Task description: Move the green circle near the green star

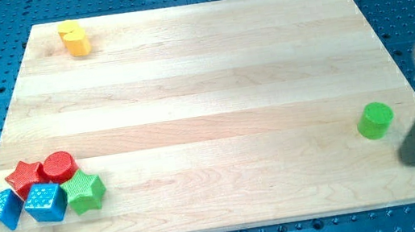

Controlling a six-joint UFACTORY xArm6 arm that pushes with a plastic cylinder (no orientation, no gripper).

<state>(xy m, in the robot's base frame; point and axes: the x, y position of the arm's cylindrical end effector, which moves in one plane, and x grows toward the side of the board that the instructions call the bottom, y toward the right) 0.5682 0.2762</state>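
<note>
1. My tip (414,160) sits at the view's lower right, near the right edge of the wooden board (204,92). There are no fingers on this rig to open or close, only the bare dark rod, and it holds nothing.

2. Just up and to the view's left of my tip stands the green circle (375,121), a short upright cylinder. It is close to the rod but I see a sliver of board between them, so I judge them not touching.

3. The relation that matters: the green star (85,192) lies far across the board at the view's lower left, well apart from the circle and a little lower in the view. My tip is already on the circle's right side, the side away from the star, which suits a leftward push.

4. My tip is somewhat below the circle's centre line, though. I would judge it needs to come up a touch before pushing, or the circle may veer toward the view's top.

5. Around the star are crowded a red circle (58,166), a red star (26,177), a blue cube (45,202) and a blue triangular block (4,209). The red circle and blue cube touch the green star.

6. Farthest off, at the view's top left, sit two yellow blocks together, their shapes unclear, well out of the way.
</note>
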